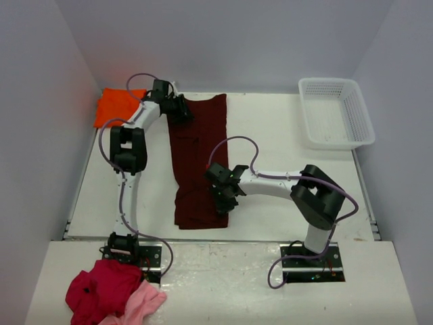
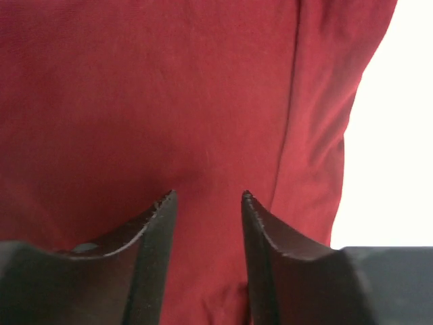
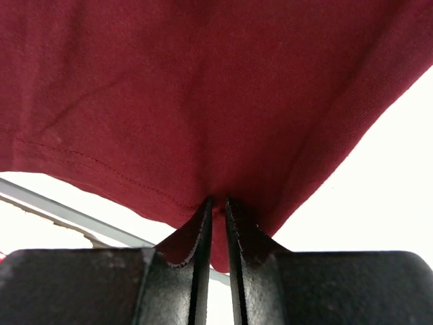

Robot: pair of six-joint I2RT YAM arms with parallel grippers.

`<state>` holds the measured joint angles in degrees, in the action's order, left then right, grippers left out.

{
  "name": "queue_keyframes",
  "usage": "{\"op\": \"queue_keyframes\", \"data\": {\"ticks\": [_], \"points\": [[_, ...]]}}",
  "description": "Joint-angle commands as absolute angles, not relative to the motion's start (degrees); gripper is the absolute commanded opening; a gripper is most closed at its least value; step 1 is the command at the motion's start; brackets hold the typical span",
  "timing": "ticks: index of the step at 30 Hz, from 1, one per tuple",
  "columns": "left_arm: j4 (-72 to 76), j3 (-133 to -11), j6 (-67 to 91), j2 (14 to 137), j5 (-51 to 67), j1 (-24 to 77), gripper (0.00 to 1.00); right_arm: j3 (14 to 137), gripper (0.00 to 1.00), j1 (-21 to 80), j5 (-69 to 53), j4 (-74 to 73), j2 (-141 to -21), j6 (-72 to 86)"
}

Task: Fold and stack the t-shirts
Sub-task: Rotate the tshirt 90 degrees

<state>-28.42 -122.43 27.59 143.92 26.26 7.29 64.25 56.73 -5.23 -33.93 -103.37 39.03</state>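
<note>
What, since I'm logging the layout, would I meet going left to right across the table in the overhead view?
orange t-shirt → maroon t-shirt → white basket

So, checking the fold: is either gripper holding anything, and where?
The right gripper pinches the maroon t-shirt at its hemmed edge. The left gripper stands open over the cloth, holding nothing.

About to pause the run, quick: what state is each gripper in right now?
Left gripper: open over the maroon t-shirt, gripping nothing.
Right gripper: closed, pinching the maroon t-shirt's edge.
</note>
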Motion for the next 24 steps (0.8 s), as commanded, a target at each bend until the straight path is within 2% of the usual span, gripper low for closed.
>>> {"op": "queue_keyframes", "data": {"ticks": [1,5,8,10,13,16,17,19,21,24], "points": [[-28.6,-119.8,26.0,132.4,17.4,8.3,0.47,64.2,0.15,57.3,-4.6,-31.8,-101.7,40.1],[-31.0,-117.7,24.6,121.2,10.8,11.9,0.49,64.9,0.15,57.7,-3.4,-31.5,-101.0,40.3],[-34.9,-116.2,23.2,114.3,1.7,16.5,0.5,67.0,0.16,58.6,-0.3,-33.5,-98.4,40.1],[-40.5,-115.2,24.4,111.6,-1.8,19.7,0.5,68.8,0.17,59.1,1.2,-36.0,-96.5,39.8],[-46.7,-106.9,27.1,105.6,-8.1,24.0,0.45,70.1,0.21,59.9,2.0,-39.2,-94.8,39.7],[-50.4,-89.3,30.3,98.8,-16.3,29.6,0.32,68.7,0.31,61.1,2.7,-39.9,-93.5,39.6],[-51.0,-85.5,31.3,95.3,-17.3,31.7,0.19,68.3,0.33,61.2,3.3,-40.5,-93.5,39.9],[-50.5,-75.2,34.4,89.9,-17.0,33.7,0.12,66.0,0.37,61.3,4.3,-40.7,-93.3,42.1],[-50.1,-69.5,37.0,86.2,-18.1,36.2,0.0,63.5,0.38,61.3,4.5,-39.9,-93.2,43.9],[-50.7,-60.7,40.6,80.2,-18.5,36.8,0.0,60.0,0.41,61.3,5.8,-38.5,-92.5,46.1]]}}
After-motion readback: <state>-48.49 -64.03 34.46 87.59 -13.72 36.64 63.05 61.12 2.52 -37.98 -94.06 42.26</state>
